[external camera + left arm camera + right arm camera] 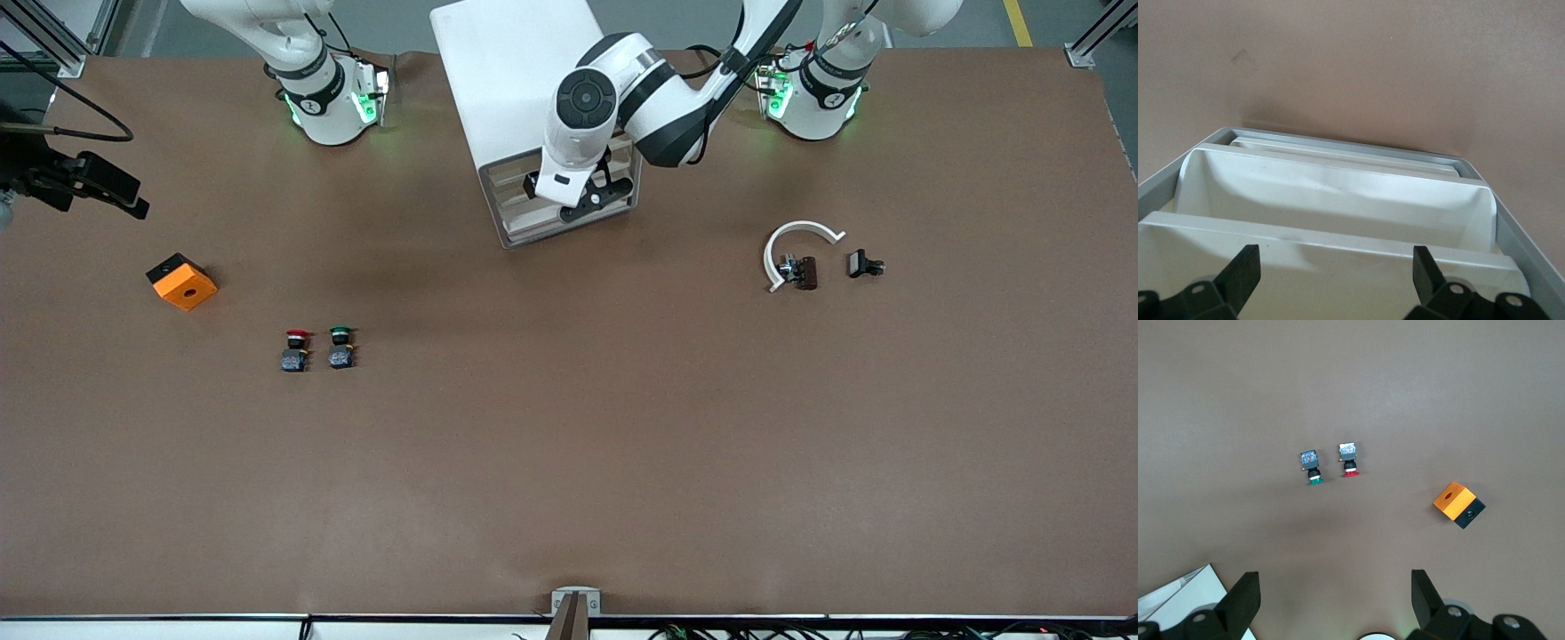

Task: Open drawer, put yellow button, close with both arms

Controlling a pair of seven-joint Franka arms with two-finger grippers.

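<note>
The yellow button does not show in any view. The white drawer cabinet [511, 80] stands between the arms' bases, its grey-framed front [533, 222] facing the front camera. My left gripper [589, 196] is at that front, over the drawers. In the left wrist view the left gripper [1335, 257] is open and empty, its fingers spread over a white drawer lip [1338, 230]; I cannot tell whether a drawer is pulled out. My right gripper [1335, 581] is open and empty, high over the table, and is at the left edge of the front view.
A red-capped button [296, 349] and a green-capped button [341, 347] lie side by side toward the right arm's end, with an orange box [182, 282] beside them. A white curved piece [796, 244] and small dark parts [864, 264] lie toward the left arm's end.
</note>
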